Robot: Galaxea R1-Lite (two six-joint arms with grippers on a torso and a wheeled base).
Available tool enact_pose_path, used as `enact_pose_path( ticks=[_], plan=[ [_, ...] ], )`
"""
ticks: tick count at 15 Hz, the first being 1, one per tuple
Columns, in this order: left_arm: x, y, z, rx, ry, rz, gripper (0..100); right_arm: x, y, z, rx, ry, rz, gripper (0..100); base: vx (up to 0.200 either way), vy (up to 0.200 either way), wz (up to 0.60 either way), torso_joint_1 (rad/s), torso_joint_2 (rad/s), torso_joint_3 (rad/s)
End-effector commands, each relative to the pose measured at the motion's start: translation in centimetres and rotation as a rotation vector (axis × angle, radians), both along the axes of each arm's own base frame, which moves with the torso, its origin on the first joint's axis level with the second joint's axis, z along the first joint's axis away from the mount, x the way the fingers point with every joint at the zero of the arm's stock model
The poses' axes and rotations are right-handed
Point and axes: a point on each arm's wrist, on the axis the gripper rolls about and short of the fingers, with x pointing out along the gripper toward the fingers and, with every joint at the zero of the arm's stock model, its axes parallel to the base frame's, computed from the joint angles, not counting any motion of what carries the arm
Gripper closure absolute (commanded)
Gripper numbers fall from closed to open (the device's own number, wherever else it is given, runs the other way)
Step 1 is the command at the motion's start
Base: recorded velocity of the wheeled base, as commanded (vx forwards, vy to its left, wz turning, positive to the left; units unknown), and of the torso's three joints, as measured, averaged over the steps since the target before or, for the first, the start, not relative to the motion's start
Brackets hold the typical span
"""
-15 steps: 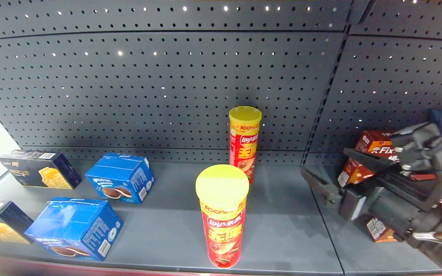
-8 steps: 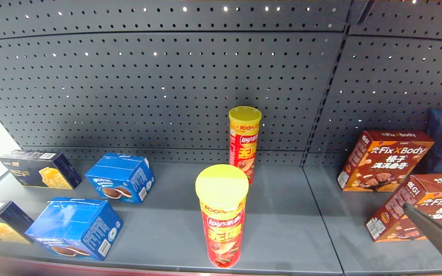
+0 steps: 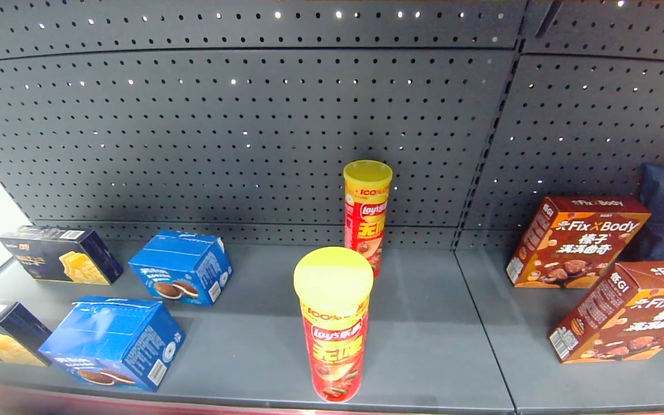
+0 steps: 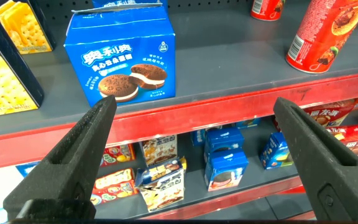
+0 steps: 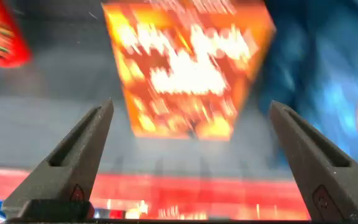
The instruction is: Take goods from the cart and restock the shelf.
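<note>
Red chip can point(image 3: 335, 340) stands upright at six o'clock on the grey shelf point(image 3: 424, 346), second can point(image 3: 368, 213) behind it at twelve. My left tool point(image 4: 193, 106) and right tool point(image 5: 191, 106) are both spread wide.

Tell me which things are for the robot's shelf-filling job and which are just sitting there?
For the job, probably: shelf, brown snack boxes, right end effector, open and facing one.
Just sitting: chip cans, blue cookie boxes, dark cracker boxes, packs underneath.
</note>
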Motion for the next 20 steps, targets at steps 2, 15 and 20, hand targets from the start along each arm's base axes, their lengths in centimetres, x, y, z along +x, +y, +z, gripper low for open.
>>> enact_pose_path(
  ticks=[2,15,20],
  plan=[
    [0.0,0.0,0.0,0.000,0.000,-0.001,0,-1.9,0.2,-2.0,0.022,-0.028,0.054,0,0.000,0.000,0.00,0.000,0.00,0.000],
    [0.0,0.0,0.0,0.000,0.000,-0.001,0,-3.2,0.1,-3.8,0.012,-0.026,-0.002,0,0.000,0.000,0.00,0.000,0.00,0.000],
    [0.0,0.1,0.0,0.012,0.002,-0.125,0,-3.2,0.1,-3.8,0.012,-0.026,-0.002,0,0.000,0.000,0.00,0.000,0.00,0.000]
  ],
)
